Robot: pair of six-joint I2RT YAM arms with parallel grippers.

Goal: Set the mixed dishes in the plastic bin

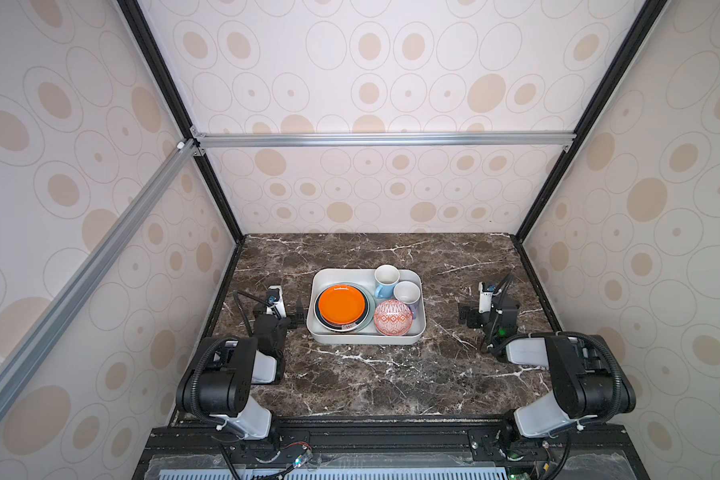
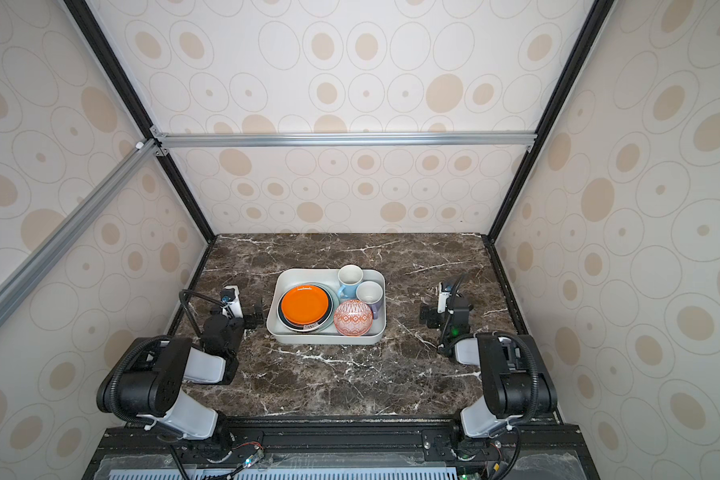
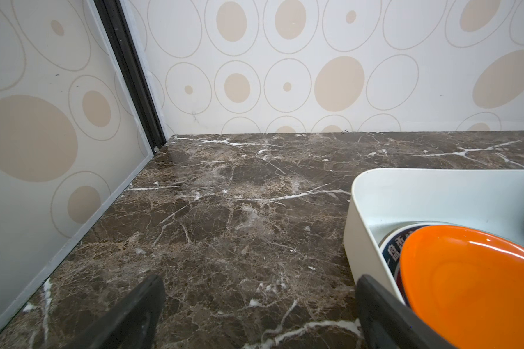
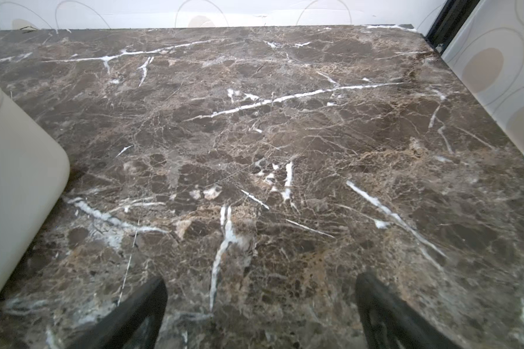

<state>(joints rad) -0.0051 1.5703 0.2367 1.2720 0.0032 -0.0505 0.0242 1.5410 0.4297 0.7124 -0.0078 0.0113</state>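
Observation:
The off-white plastic bin (image 1: 317, 286) (image 2: 280, 286) sits mid-table. Inside it, an orange plate (image 1: 342, 305) (image 3: 466, 287) tops a stack that includes a dark-rimmed plate (image 3: 390, 250). A blue mug (image 1: 385, 280), a lavender mug (image 1: 408, 294) and the bowl (image 1: 393, 318), showing its orange-patterned outside, fill the bin's right half. My left gripper (image 1: 298, 311) (image 3: 259, 302) hangs open and empty just left of the bin's left wall. To the bin's right and apart from it, my right gripper (image 1: 466, 316) (image 4: 260, 302) is open over bare marble, with the bin's corner (image 4: 18, 187) at the edge of its wrist view.
The dark marble table (image 1: 371, 374) is enclosed by patterned walls on three sides, with black frame posts (image 1: 221, 199) at the back corners. Both arm bases stand at the front edge.

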